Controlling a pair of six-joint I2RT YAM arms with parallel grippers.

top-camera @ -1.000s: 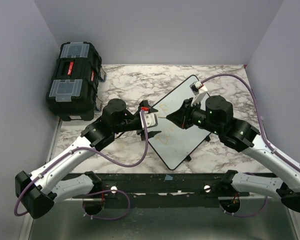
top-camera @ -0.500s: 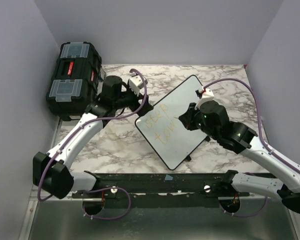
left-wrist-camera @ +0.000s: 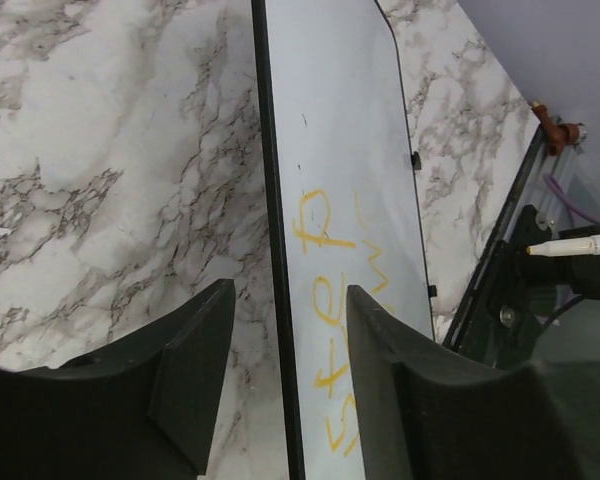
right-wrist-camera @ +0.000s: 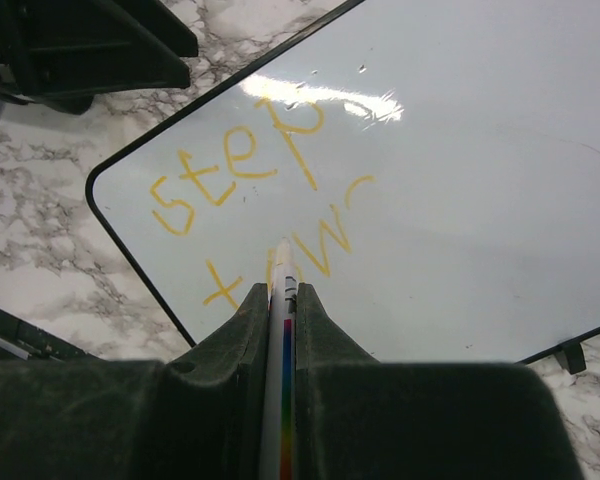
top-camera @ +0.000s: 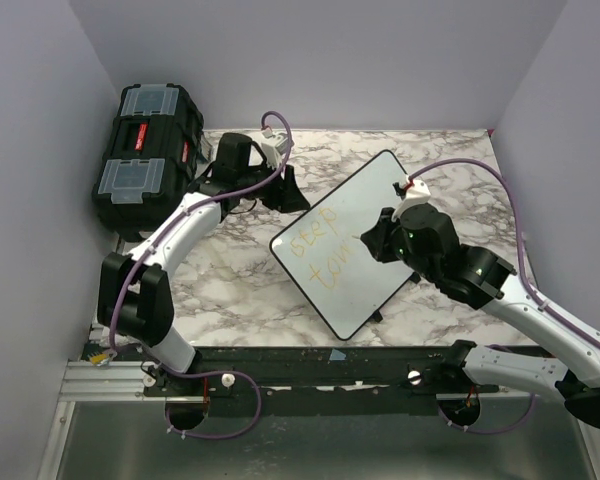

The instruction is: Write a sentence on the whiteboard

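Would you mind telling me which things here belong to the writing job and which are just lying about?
Part of the job:
whiteboard
yellow sentence begun on it
marker, clamped in the right fingers

Just lying about:
black toolbox at far left, apart from the board

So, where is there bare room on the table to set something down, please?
Widest bare marble: between the left arm and the whiteboard's near-left edge. A narrower strip runs behind the board along the far wall. Crowded: the left gripper between toolbox and board; the right gripper and marker over the board.
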